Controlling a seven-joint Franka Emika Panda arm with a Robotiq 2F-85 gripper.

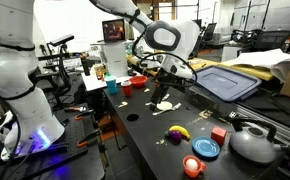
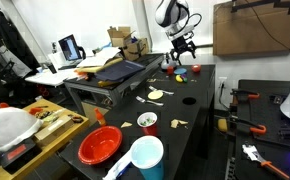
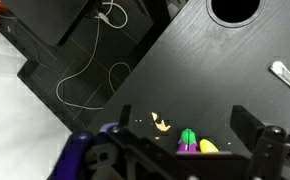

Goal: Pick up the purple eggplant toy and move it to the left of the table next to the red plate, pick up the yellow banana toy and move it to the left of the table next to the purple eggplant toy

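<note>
Wrist view is looking down past the pincer (image 3: pixel 185 152), whose jaws are standing spread wide with nothing between them, hovering over the black worktop (image 3: pixel 185 70). At the lower edge of that picture the yellow banana toy (image 3: pixel 207 147) is peeking in, and a green tip is touching it. I am reading that tip as the stem end of the purple eggplant toy (image 3: pixel 188 139), whose bright body is clearly standing out from the dark surface. In an exterior view the two toys are lying side by side near a red cube (image 1: pixel 218 134). In an exterior view the red plate (image 2: pixel 100 145) is sitting at the opposite end, well apart from them, so neither toy is looking moved yet. The eggplant is probably going to handle as a light, stiff, smooth plastic piece, rounded enough to roll or squirt out of a poor pinch. Taking it across the thickest part of its body, jaws square to its length, is looking safest. With the banana lying against it, one finger is likely needing to come down on the free side to avoid nudging the banana.
</note>
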